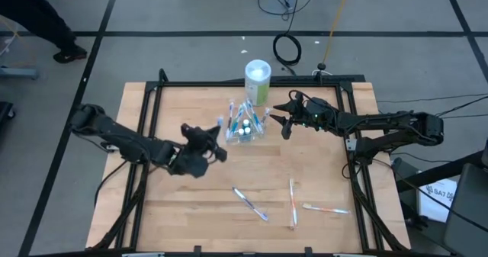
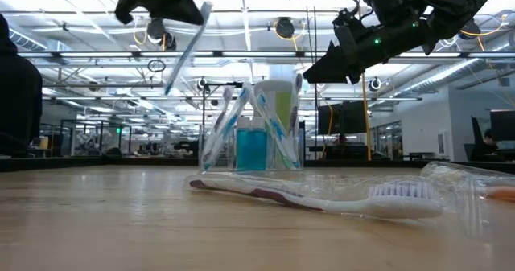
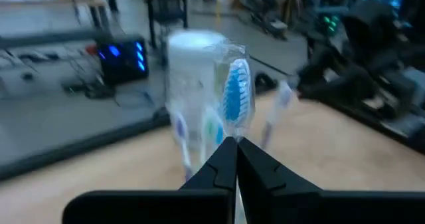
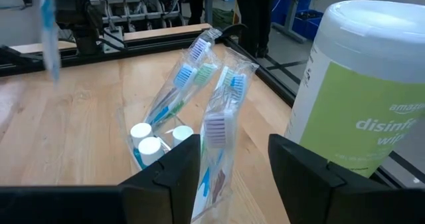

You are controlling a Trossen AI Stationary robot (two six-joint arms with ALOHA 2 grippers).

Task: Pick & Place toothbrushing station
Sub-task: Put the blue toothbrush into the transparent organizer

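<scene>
The clear cup [image 1: 244,131] stands at the table's far middle. Several wrapped toothbrushes lean in it, and white-capped blue tubes [image 4: 149,143] stand inside. My left gripper [image 1: 216,152] hovers to the cup's left, shut on one wrapped toothbrush [image 2: 187,50] high above the table. My right gripper [image 1: 280,119] hangs open just right of the cup, its fingers [image 4: 178,163] apart and touching nothing. Three more toothbrushes [image 1: 250,203] lie flat on the near part of the table. My left gripper pinches the wrapped toothbrush between its two shut fingers [image 3: 222,161], on the handle right beside the blue-bristled head [image 3: 236,98], which sticks out past the fingertips. The brush is lifted clear of the table and hangs slanting [image 2: 173,82] under the gripper.
A tall white-and-green canister [image 1: 258,80] stands behind the cup, close to my right gripper. A black frame [image 1: 152,97] borders the wooden table. One wrapped toothbrush [image 2: 322,197] lies close before the low camera.
</scene>
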